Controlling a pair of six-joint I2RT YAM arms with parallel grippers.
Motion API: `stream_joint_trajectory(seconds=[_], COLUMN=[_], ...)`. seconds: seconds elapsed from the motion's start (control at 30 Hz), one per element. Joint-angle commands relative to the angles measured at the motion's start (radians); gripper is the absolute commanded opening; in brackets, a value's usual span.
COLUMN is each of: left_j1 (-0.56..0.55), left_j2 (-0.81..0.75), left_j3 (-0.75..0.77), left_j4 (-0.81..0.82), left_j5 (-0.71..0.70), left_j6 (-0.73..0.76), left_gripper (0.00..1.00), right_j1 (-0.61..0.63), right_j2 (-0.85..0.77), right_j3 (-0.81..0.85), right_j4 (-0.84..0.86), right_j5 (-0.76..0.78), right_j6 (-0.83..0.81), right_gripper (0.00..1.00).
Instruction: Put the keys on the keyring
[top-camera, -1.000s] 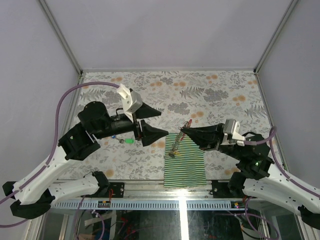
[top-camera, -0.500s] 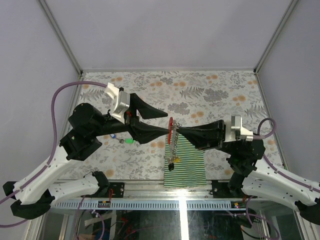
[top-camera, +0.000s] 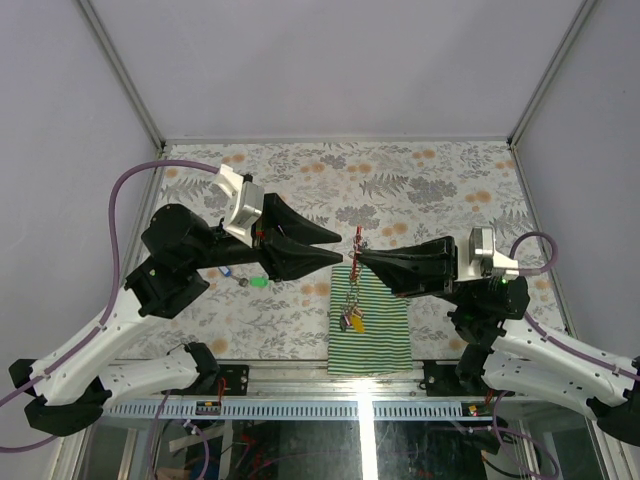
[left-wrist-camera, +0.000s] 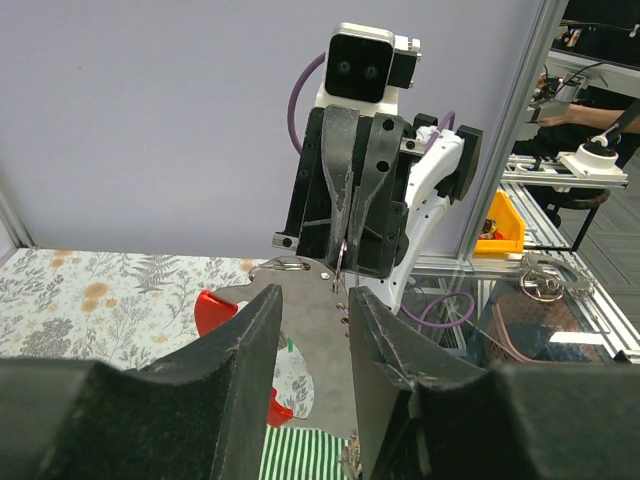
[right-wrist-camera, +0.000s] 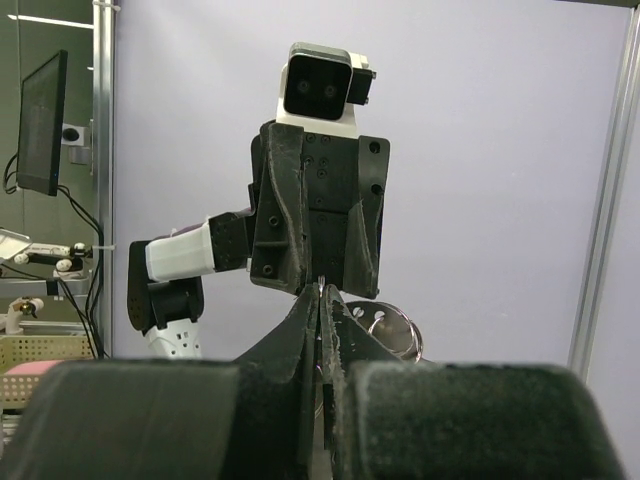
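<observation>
Pinching the keyring (top-camera: 352, 285) by its top, my right claw (top-camera: 361, 258) is pressed fully together on a thin wire loop and carries it in the air between my two arms, above the cloth (top-camera: 385, 330). My left claw (top-camera: 342, 249) reaches in from 9 o'clock and stands narrow, its fingertips stopping short of the flat plate (left-wrist-camera: 312, 340) just beside the red clip (left-wrist-camera: 215, 312). They do not yet bite on the plate's edges or bracket it. To do this handover grip well, I judge the left pads should meet both edges of the plate squarely and together, with no twist. The right claw should hold steady and not pull toward 3 o'clock, or the loop may slip out of its tips. The clip should be left uncovered, since I take that to be where a key must go on. From above, the keyring's long axis runs 12 to 6: the clip and plate sit at the 12 end by my fingertips. The chain drops toward 6 and ends in a bunch of keys (top-camera: 351, 318) with a yellow tag. Whether that bunch touches the cloth I cannot tell. Two loose keys (top-camera: 258, 282) lie on the table (top-camera: 430, 190) at about 9 o'clock from the keyring, well apart from it, under my left arm, one green-tagged and one blue.
</observation>
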Motion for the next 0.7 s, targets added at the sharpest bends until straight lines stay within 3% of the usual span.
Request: stream_joint_trajectory(seconds=[0.0, 0.67], left_j1=[-0.006, -0.006], left_j2=[0.001, 0.055], left_j3=[0.031, 0.05], left_j4=[0.074, 0.111], left_j5=[0.02, 0.074], left_j6=[-0.01, -0.048], left_gripper=[0.33, 0.27], right_j1=[0.0, -0.001], right_j2=[0.004, 0.01], right_j3=[0.064, 0.079], right_j4=[0.122, 0.101], right_j5=[0.032, 0.029], right_j6=[0.014, -0.004], right_gripper=[0.0, 0.0])
